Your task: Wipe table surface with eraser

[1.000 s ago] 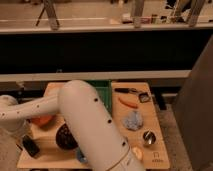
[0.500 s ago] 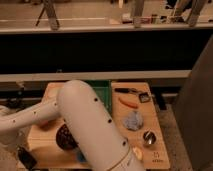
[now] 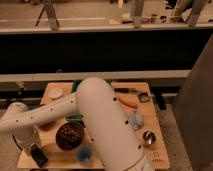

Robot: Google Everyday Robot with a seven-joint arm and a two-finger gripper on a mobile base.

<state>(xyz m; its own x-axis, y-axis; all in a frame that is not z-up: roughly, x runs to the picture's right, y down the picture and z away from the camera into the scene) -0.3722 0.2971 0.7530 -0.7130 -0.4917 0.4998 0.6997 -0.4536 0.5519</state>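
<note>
Light tan table surface (image 3: 150, 122) with a bunch of small stuff spread over it

Near the front-left corner the gripper (image 3: 36, 154) is down at the tabletop with the black eraser (image 3: 38, 155) at its tip, the block tilted and right by the front edge. Just right of that sits a dark brown round bowl (image 3: 69, 135), and a small blue thing (image 3: 84, 153) lies near the front edge beside it. A pale round dish (image 3: 55, 93) is at the back-left corner, with a green tray (image 3: 76, 86) peeking out behind the arm. On the right half: an orange tool (image 3: 128, 102), a dark utensil (image 3: 131, 91) along the back, a bluish crumpled lump (image 3: 135, 120) mid-table, and 1 small metal cup (image 3: 148, 137) toward the front.
</note>
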